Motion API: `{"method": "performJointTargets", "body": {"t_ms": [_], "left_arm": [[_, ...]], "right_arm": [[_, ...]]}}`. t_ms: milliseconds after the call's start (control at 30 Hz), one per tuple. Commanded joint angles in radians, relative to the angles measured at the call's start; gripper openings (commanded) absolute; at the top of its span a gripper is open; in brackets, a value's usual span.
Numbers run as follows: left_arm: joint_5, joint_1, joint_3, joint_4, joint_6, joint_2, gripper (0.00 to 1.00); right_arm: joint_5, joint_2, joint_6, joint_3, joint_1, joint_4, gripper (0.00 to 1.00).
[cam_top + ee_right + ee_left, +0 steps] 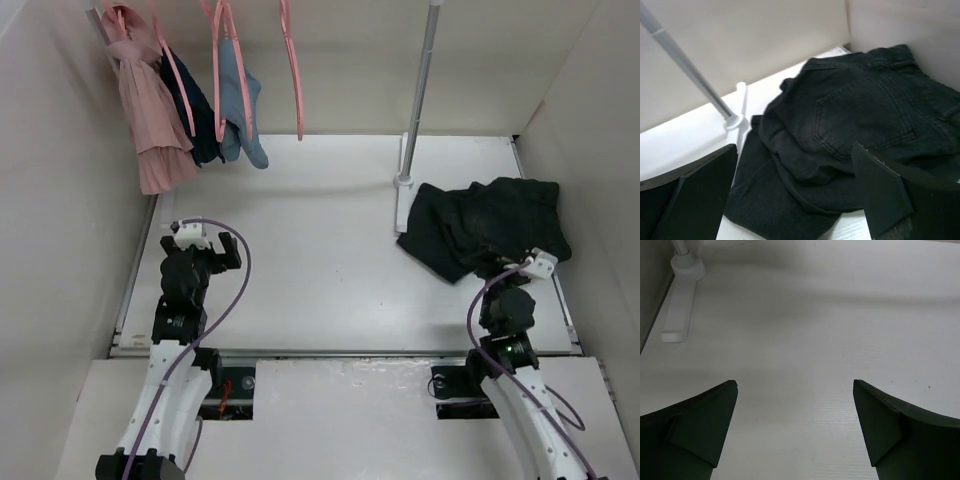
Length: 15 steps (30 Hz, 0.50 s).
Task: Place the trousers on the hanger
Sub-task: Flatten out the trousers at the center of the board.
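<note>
The black trousers [485, 225] lie crumpled on the white table at the right, next to the rack pole's foot. They fill the right wrist view [840, 125], back pocket up. My right gripper [500, 268] is open and empty, just above their near edge, with the fabric showing between its fingers [890, 195]. An empty pink hanger [293, 70] hangs from the rail at the back centre. My left gripper [205, 250] is open and empty over bare table at the left; its wrist view shows only its own fingers [695, 435], the table and a rack foot.
At the back left, pink hangers carry a pink garment [150, 110], a navy garment [200, 115] and a light-blue garment [245, 115]. The rack's grey pole [418, 90] stands by the trousers. Another rack foot [680, 305] lies ahead-left of my left gripper. White walls enclose the table.
</note>
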Motion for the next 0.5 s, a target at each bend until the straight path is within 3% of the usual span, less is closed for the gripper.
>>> {"method": "performJointTargets", "body": {"t_ms": [0, 133, 233, 467], "left_arm": [[0.051, 0.003, 0.000, 0.060, 0.035, 0.019, 1.00], [0.308, 0.003, 0.021, 0.005, 0.292, 0.038, 1.00], [0.317, 0.003, 0.047, -0.046, 0.342, 0.038, 1.00], [0.263, 0.003, 0.069, -0.077, 0.331, 0.010, 1.00]], "right_arm": [[0.106, 0.177, 0.012, 0.175, 0.011, -0.011, 1.00], [0.184, 0.550, 0.036, 0.464, 0.011, -0.259, 1.00], [0.143, 0.760, 0.067, 0.660, 0.000, -0.428, 1.00], [0.067, 0.827, 0.085, 0.691, -0.038, -0.411, 1.00]]}}
